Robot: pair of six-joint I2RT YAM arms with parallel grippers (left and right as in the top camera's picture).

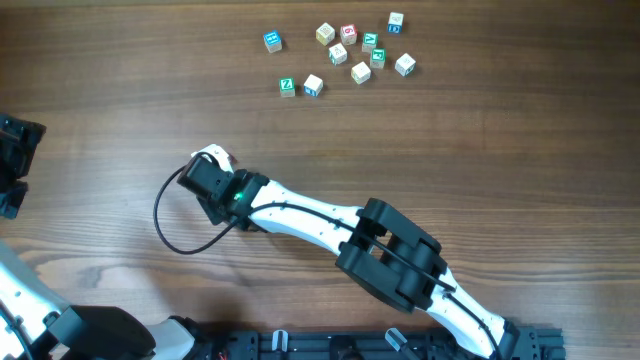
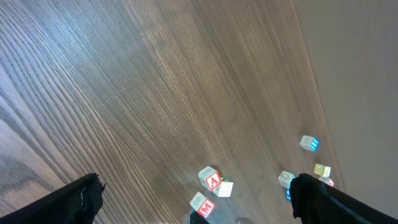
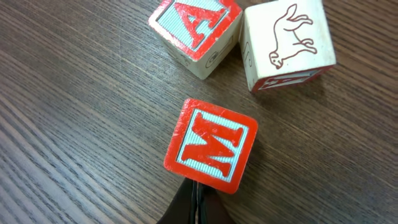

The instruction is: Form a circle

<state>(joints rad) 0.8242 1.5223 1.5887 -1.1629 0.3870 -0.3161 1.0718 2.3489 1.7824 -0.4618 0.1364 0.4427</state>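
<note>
No circle of cubes shows. Three small pale wooden cubes with red print sit close together. In the right wrist view the M cube (image 3: 211,144) lies nearest, with the A cube (image 3: 196,28) and a cube with an animal drawing (image 3: 286,43) behind it. My right gripper (image 3: 196,194) is shut, its tips touching the M cube's near edge and holding nothing. From overhead that gripper (image 1: 207,172) sits mid-table beside the group (image 1: 217,155). My left gripper (image 2: 196,190) is wide open and empty at the table's left edge (image 1: 14,165). It looks toward the M cube (image 2: 202,204) and the A cube (image 2: 210,179).
A loose scatter of several blue-, green- and red-printed cubes (image 1: 345,50) lies at the table's far side; some of them (image 2: 309,144) show in the left wrist view. My right arm (image 1: 390,250) stretches across the lower middle, with a black cable loop (image 1: 175,235) beside it.
</note>
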